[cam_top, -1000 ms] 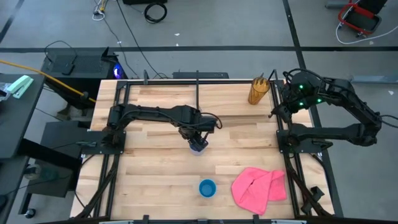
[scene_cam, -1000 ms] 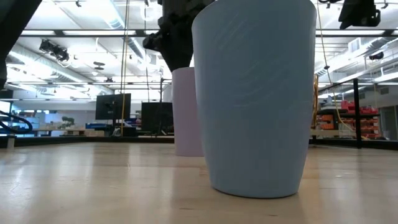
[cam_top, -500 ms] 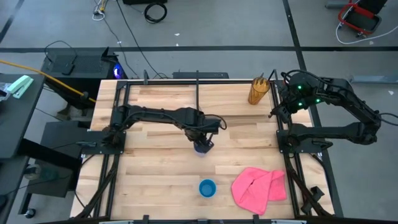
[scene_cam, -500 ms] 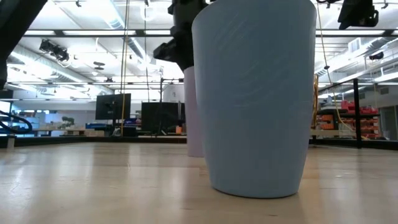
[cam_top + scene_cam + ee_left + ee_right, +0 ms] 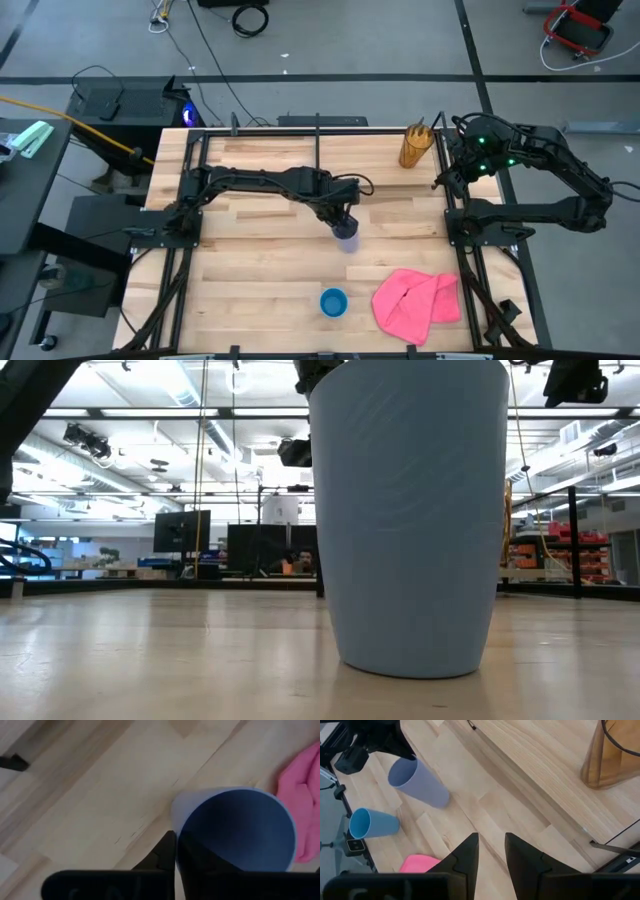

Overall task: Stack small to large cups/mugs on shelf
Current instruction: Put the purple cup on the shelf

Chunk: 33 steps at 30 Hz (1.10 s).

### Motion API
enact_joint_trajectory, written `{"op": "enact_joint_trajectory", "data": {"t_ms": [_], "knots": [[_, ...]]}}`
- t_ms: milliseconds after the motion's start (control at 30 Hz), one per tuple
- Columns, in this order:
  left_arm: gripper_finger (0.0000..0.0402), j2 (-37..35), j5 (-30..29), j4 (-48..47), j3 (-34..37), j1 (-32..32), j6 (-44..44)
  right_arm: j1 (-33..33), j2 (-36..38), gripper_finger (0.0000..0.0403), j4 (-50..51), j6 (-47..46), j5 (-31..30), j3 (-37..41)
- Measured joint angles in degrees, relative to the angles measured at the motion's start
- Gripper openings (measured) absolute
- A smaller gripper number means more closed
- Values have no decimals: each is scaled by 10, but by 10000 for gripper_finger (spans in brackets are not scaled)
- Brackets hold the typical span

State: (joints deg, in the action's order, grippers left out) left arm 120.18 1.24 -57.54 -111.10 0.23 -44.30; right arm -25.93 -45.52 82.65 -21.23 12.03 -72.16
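The pale lavender cup (image 5: pixel 346 238) stands mouth up near the middle of the wooden shelf (image 5: pixel 250 170), with my left gripper (image 5: pixel 343 222) shut on it. The short blue cup (image 5: pixel 333 302) stands upright on its base near the front edge and fills the low view (image 5: pixel 415 510), hiding the lavender cup there. The amber cup (image 5: pixel 415 147) stands on its base at the far right. My right gripper (image 5: pixel 490 852) hangs open over the shelf's right edge, near the amber cup (image 5: pixel 615 755), holding nothing. My left gripper pinches the lavender cup's rim wall (image 5: pixel 176 822), one finger (image 5: pixel 192 862) inside the cup and one finger (image 5: pixel 166 852) outside. The fingers come from above, pointing down. The cup stays upright; whether its base is on the wood or just above it cannot be told.
A crumpled pink cloth (image 5: pixel 418 305) lies at the front right, beside the blue cup. A thin black divider post (image 5: pixel 318 135) rises at the far middle. Black frame rails run along both sides of the shelf. Bare wood lies left of the lavender cup.
My left gripper has moved toward the table's right edge, taking the lavender cup along. The cup has stayed upright and has passed behind the blue cup in the low view.
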Motion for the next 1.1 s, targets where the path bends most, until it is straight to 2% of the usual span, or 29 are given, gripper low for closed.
{"op": "enact_joint_trajectory", "data": {"t_ms": [133, 333, 567, 833, 1100], "knots": [[34, 0, -4, -7, 0, 3, 1, 0, 0, 103, 0, 0, 0, 0], [9, 0, -45, -14, 0, 10, 13, 0, 0, 103, 0, 4, -10, 0], [27, 0, -66, -14, 0, 19, 14, 0, -6, 103, -2, 4, -11, 0], [9, 0, -70, -12, 0, 23, 30, 0, -14, 103, -15, 4, -13, 0], [75, 0, -70, -7, 0, 22, 30, 0, -25, 103, -16, 9, -13, 0]]}}
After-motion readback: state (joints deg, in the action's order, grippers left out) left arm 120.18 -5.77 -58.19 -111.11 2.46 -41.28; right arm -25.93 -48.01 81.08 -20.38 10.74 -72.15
